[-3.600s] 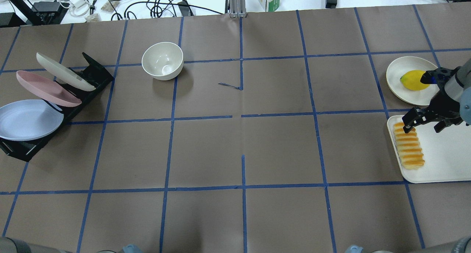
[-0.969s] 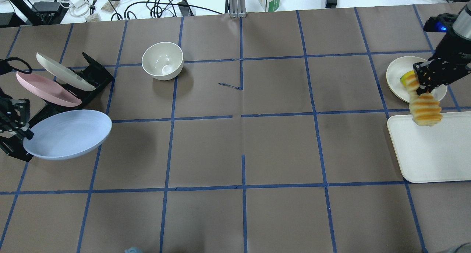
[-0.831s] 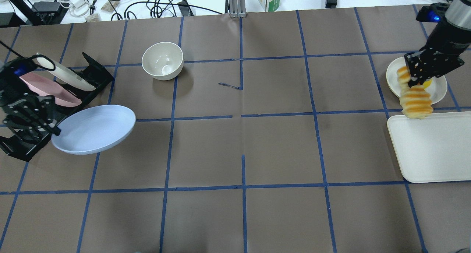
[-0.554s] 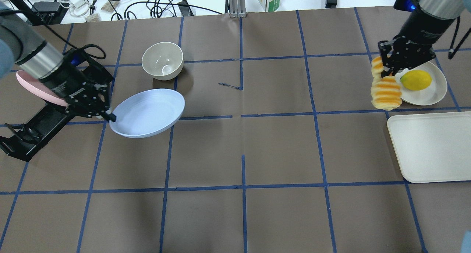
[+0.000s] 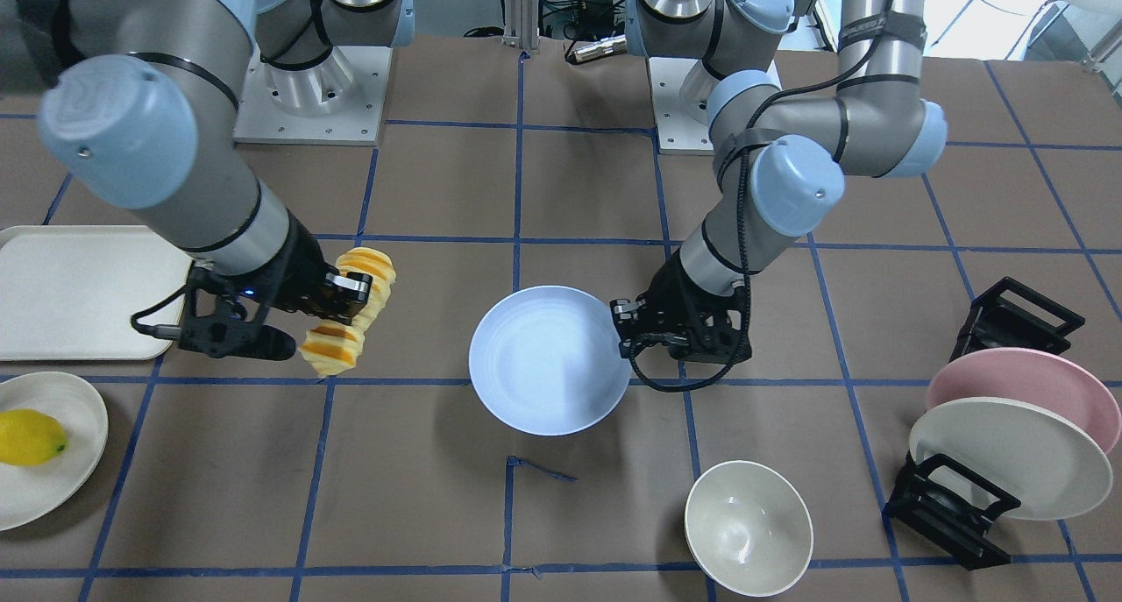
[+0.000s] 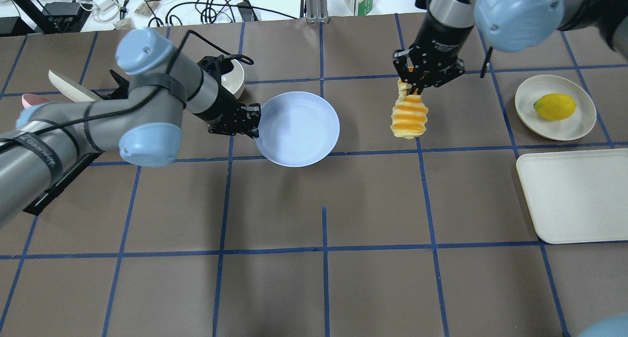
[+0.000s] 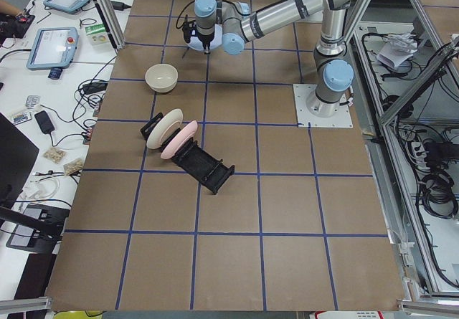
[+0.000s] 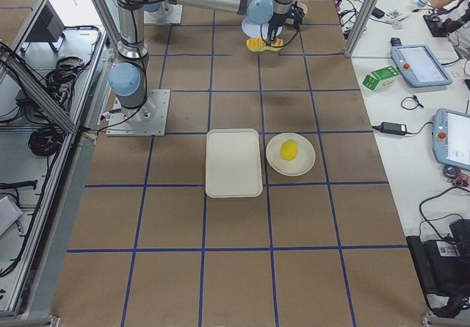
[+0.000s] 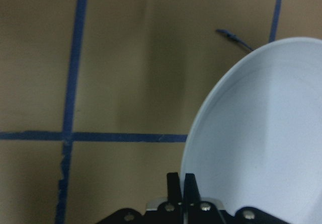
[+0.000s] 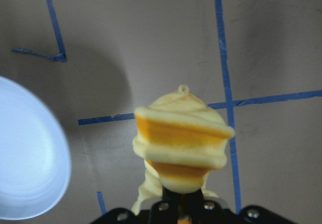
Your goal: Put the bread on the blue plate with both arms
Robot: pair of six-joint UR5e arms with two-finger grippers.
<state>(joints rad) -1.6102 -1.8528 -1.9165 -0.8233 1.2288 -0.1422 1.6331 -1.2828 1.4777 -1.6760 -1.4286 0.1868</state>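
now my right gripper (image 6: pixel 416 88) is closed on the bread (image 6: pixel 409 117) around its middle, an end sticking out on each side; my left gripper (image 6: pixel 254 126) pinches the blue plate (image 6: pixel 301 131) by its rim, near, leftward of the bread.

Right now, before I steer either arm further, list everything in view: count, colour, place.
bread: one, orange-yellow, hanging from the right hand beside the blue plate
blue plate: one, pale blue, mid-table, held by its rim
bowl: one, cream, far side
pink plate: one, in the rack
cream plate: one, in the rack
rack: one, black, robot's left end
lemon: one, yellow, on the small plate
small plate: one, cream, robot's right end
tray: one, cream, right end
left hand: black, shut on the blue plate
right hand: black, shut on the bread
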